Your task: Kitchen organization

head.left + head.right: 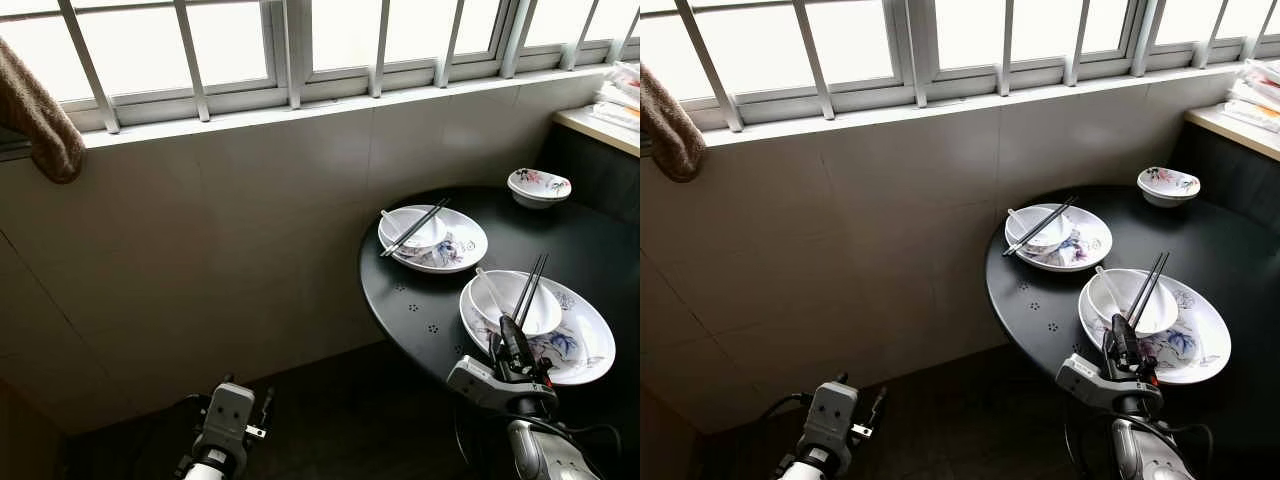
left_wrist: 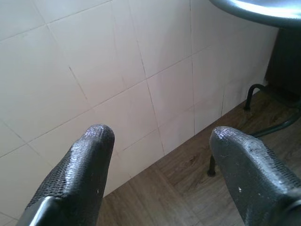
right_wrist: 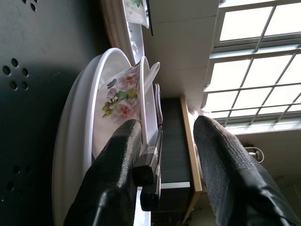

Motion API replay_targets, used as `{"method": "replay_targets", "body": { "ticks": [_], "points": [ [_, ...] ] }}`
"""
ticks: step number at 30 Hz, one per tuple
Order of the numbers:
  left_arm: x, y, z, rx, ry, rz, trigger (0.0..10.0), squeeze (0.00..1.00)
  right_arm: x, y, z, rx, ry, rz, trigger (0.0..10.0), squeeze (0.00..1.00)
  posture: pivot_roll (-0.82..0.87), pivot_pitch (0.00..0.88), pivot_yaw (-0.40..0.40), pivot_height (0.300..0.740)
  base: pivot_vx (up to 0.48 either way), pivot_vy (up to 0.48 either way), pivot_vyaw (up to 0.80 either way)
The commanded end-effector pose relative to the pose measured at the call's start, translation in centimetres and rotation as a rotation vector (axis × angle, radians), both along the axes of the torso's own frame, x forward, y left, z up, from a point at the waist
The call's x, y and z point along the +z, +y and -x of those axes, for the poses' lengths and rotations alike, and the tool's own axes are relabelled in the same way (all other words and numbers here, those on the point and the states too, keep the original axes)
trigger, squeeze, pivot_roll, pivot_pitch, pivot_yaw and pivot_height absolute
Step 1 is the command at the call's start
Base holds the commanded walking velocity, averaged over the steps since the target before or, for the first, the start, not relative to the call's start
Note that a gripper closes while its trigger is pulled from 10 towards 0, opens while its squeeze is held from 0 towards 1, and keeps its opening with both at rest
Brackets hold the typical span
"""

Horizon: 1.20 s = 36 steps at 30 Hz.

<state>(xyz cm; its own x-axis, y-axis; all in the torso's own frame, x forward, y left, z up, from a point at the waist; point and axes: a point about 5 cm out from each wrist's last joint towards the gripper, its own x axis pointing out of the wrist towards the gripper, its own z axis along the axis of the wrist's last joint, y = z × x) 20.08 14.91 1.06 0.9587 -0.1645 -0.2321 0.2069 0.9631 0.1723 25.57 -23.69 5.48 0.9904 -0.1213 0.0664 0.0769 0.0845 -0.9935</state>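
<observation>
Left tool point(image 1: 228, 402) hangs low by tiled wall, off tabletop point(image 1: 440, 310), fingers point(image 2: 80, 174) spread wide, holding nothing. Farther plate point(image 1: 440, 240) with bowl and chopsticks sits by tabletop's wall-side edge. Near plate point(image 1: 575, 335) with bowl point(image 1: 515, 300) sits at tabletop's near edge. Chopsticks point(image 1: 530, 285) lie across bowl, long way pointing from us toward window. Right tool point(image 1: 513, 340) is nearer, just at bowl's near rim. In right wrist view chopstick ends sit between its fingers point(image 3: 115, 174); open, not squeezing yet. We think chopsticks get picked first. Small bowl point(image 1: 539, 186) rests at far edge.
</observation>
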Motion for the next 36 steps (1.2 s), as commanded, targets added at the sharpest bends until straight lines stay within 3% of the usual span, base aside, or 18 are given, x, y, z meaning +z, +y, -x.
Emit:
{"method": "replay_targets", "body": {
  "ticks": [1,12,14,15,16,23,24,36],
  "points": [
    [0.03,0.03,-0.09,-0.004,-0.004,0.002,10.0,0.00,-0.08,-0.11,0.05,-0.019,0.004,-0.020,10.0,0.00,-0.08,0.000,0.001,0.740,0.000,0.000,0.00],
    [0.02,0.01,-0.16,-0.006,-0.004,0.003,10.0,0.00,-0.24,-0.24,0.04,-0.025,0.018,-0.024,10.0,0.00,-0.08,0.000,0.003,0.740,0.000,0.000,0.00],
    [0.01,-0.01,-0.19,-0.006,-0.004,0.002,10.0,0.00,-0.25,-0.14,-0.04,-0.022,0.022,-0.030,8.9,0.00,-0.08,0.000,0.001,0.740,0.000,0.000,0.00],
    [0.01,-0.01,-0.20,-0.005,-0.004,0.002,10.0,0.00,-0.27,-0.14,-0.05,-0.021,0.023,-0.032,8.9,0.00,-0.08,0.000,0.001,0.740,0.000,0.000,0.00],
    [0.00,-0.01,-0.20,-0.005,-0.004,0.001,10.0,0.00,-0.29,-0.15,-0.07,-0.022,0.025,-0.035,4.4,0.00,-0.08,0.000,0.001,0.740,0.000,0.000,0.00],
    [-0.01,0.00,-0.27,-0.006,-0.004,0.001,10.0,0.00,-0.25,-0.12,-0.22,-0.029,0.032,-0.058,3.5,0.00,-0.08,0.000,0.004,0.740,0.000,0.000,0.00],
    [-0.01,0.01,-0.29,-0.007,-0.004,0.001,10.0,0.00,-0.16,-0.07,-0.32,-0.027,0.032,-0.062,0.4,0.00,-0.08,0.000,0.004,0.740,0.000,0.000,0.00],
    [0.00,0.00,-0.30,-0.006,-0.006,0.000,10.0,0.00,-0.05,0.12,-0.41,-0.013,0.032,-0.061,0.0,0.00,-0.08,0.000,0.003,0.740,0.000,0.000,0.00]
  ]
}}
